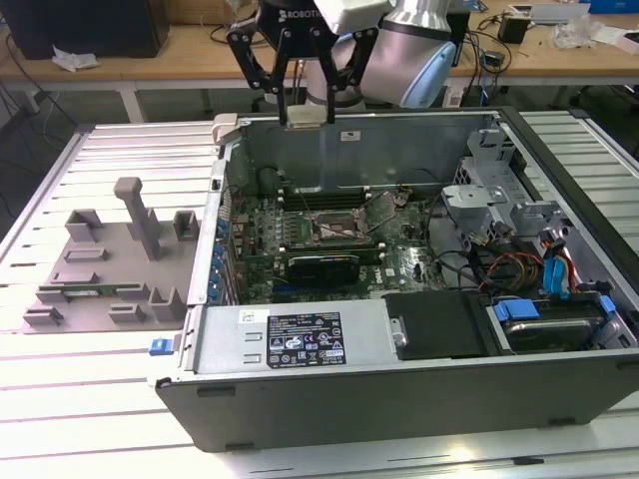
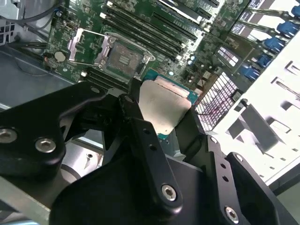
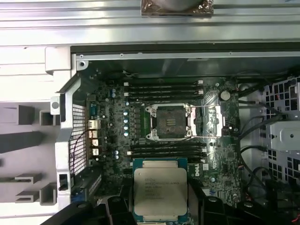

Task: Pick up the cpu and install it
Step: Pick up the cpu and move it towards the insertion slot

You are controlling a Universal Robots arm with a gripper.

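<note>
My gripper (image 1: 310, 110) is shut on the cpu (image 1: 306, 118), a small flat square chip with a silver top. It hangs above the motherboard of the open computer case (image 1: 300, 349). In the first wrist view the cpu (image 3: 161, 190) sits level between two black fingers (image 3: 117, 208), silver top facing the camera. The second wrist view shows the cpu (image 2: 161, 105) from the other side, clamped at its edges. The empty dark socket (image 1: 337, 228) on the motherboard lies below the chip, and its metal bracket (image 3: 206, 123) is swung open.
Memory slots (image 3: 164, 89) run on both sides of the socket. At the exterior view's right are a metal drive cage (image 1: 479, 190), cables (image 1: 499, 264) and blue clips. The case walls rise around the board. A grey fixture (image 1: 110, 259) stands on the table at that view's left.
</note>
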